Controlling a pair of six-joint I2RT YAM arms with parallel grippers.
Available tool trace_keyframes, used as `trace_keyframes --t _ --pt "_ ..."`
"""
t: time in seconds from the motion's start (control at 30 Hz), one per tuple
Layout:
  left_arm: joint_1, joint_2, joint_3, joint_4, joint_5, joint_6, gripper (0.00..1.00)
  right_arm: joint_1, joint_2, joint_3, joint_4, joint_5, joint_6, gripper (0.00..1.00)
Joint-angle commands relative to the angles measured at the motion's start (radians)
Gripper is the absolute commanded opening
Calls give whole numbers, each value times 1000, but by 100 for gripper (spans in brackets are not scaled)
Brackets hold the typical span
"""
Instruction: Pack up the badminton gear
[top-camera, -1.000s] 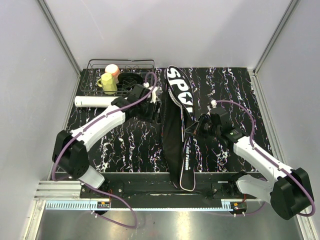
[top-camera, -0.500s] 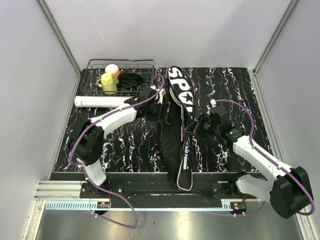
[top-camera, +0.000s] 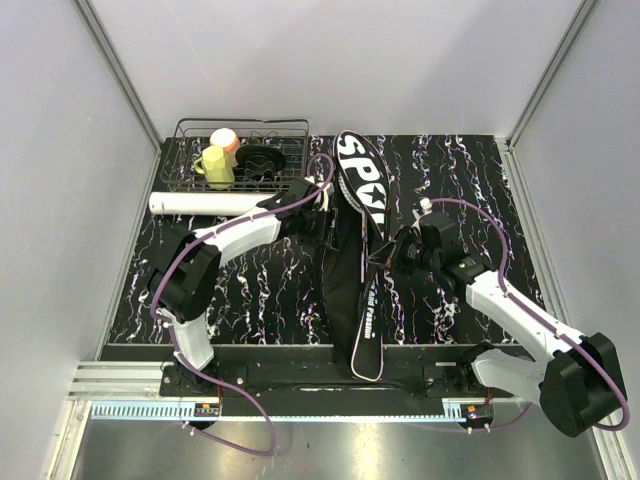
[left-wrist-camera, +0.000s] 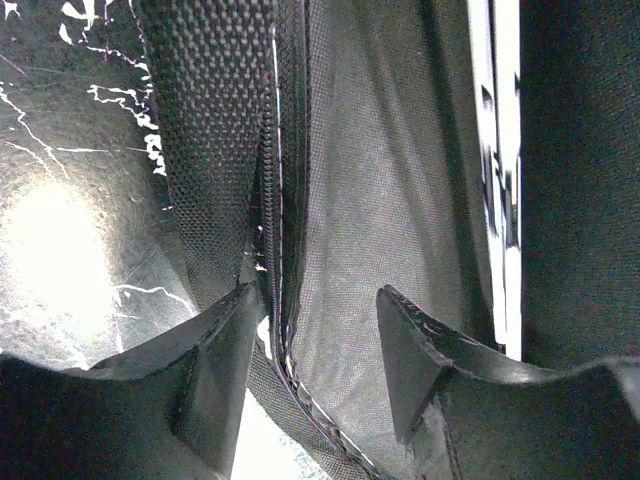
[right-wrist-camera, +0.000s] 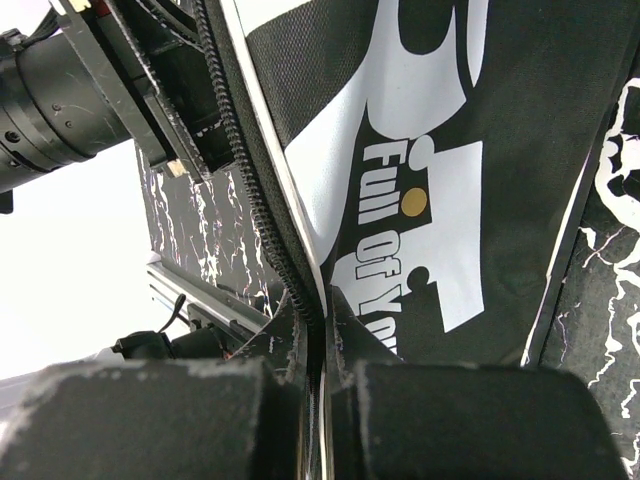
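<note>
The black bag (top-camera: 357, 180) is laid lengthwise through the middle of the dark marbled surface (top-camera: 470, 180), its broad printed head towards 12 o'clock and its narrow handle end towards 6 o'clock, reaching the near edge between the two arm bases. The left end effector (left-wrist-camera: 315, 310) is placed at the bag's 9 o'clock side, just below the head. In the left wrist view its fingers (left-wrist-camera: 215, 350) are seen parted to a medium gap, with the zip (left-wrist-camera: 268, 200) and the mesh-like black fabric running up between them; no pinch on the fabric is seen. The right end effector (right-wrist-camera: 318, 320) is set at the bag's 3 o'clock side, about halfway along its length, and it is clamped tight on the white-piped zip edge of the bag, beside the white lettering. The white tube (top-camera: 205, 203) is laid flat at about 10 o'clock, just on the 6 o'clock side of the wire basket (top-camera: 190, 130), which is kept in the 11 o'clock corner with a yellow cup (top-camera: 215, 165) and a pink cup (top-camera: 226, 138) inside.
</note>
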Motion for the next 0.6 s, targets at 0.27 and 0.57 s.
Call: trace_keyframes --t 0.27,0.57 --pt "-12 38 52 49 59 6 21 0 6 23 109 -36 7 0" --pt "-23 -106 67 132 323 -85 0 10 152 32 173 -176 -48 1"
